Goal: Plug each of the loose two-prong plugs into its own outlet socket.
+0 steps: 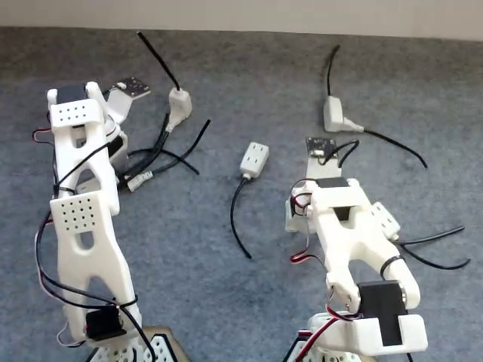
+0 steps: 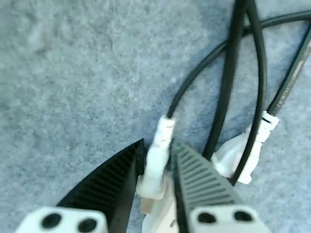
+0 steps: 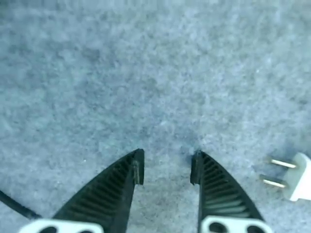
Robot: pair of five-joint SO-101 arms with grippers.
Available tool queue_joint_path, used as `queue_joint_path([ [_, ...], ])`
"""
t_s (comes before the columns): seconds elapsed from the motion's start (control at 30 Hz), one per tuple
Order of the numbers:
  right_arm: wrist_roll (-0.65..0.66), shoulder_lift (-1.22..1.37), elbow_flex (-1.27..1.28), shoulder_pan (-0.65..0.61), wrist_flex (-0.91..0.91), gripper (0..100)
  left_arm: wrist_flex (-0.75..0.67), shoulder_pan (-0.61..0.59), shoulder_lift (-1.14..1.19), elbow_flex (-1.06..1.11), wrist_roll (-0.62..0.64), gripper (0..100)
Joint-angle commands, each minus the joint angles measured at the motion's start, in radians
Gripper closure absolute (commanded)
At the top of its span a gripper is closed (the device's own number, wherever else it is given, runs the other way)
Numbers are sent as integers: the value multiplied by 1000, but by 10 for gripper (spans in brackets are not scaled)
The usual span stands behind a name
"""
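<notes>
My left gripper (image 2: pixel 159 145) is closing on a small white plug (image 2: pixel 163 131), whose black cable runs away across the carpet. A second white plug body (image 2: pixel 243 155) lies just beside it among crossing black cables (image 2: pixel 228 87). In the high view the left arm (image 1: pixel 83 211) stands at the left, with a white plug (image 1: pixel 139 180) poking out beside it. My right gripper (image 3: pixel 167 155) is open low over bare carpet, with a white two-prong plug (image 3: pixel 291 177) lying off to one side. A white outlet socket block (image 1: pixel 254 160) on a black cable lies between the arms.
Another white connector (image 1: pixel 179 102) with a black lead lies at the back left. An angled white one (image 1: pixel 336 113) lies at the back right. A white socket strip (image 1: pixel 385 219) lies beside the right arm (image 1: pixel 355 234). Loose black cables trail over the grey carpet (image 1: pixel 226 75).
</notes>
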Motion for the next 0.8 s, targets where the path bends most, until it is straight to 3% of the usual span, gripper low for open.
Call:
queue_joint_path([
  [0.0,-11,-18,-4,5,-28,835,5,-8,-4,-16,-9,944],
  [0.37,-9,-18,-4,5,-28,835,5,7,-27,-27,-6,993],
  [0.63,-9,-18,-4,5,-28,835,3,27,-269,-25,-2,993],
  [0.77,-6,-16,5,7,-77,835,2,50,-426,-25,140,993],
])
